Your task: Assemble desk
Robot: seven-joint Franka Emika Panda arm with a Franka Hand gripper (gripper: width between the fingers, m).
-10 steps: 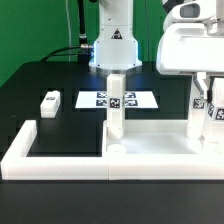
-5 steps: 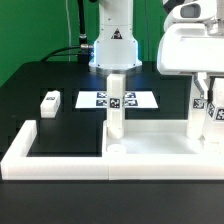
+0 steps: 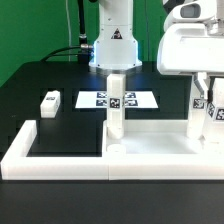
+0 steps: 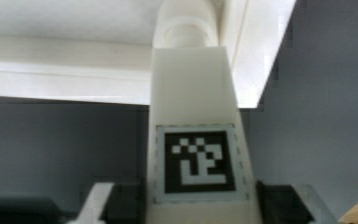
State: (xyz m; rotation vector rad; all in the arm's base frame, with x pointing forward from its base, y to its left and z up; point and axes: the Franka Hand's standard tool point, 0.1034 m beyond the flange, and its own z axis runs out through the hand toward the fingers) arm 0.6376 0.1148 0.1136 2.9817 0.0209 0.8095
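The tool [image 3: 209, 98] was clamped on a tagged leg [image 4: 197, 110], held upright over the tabletop [image 3: 150, 143] at the exterior view's right end, while a second leg [image 3: 116, 100] stood at the tabletop's other end.

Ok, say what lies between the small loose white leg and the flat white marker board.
Exterior view: only bare black table between leg and marker board.

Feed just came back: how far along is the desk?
Done: one leg stands upright on the tabletop. In hand: the gripper grips a second leg at the tabletop's end on the exterior view's right. Left: seating it, then the loose leg lying on the table.
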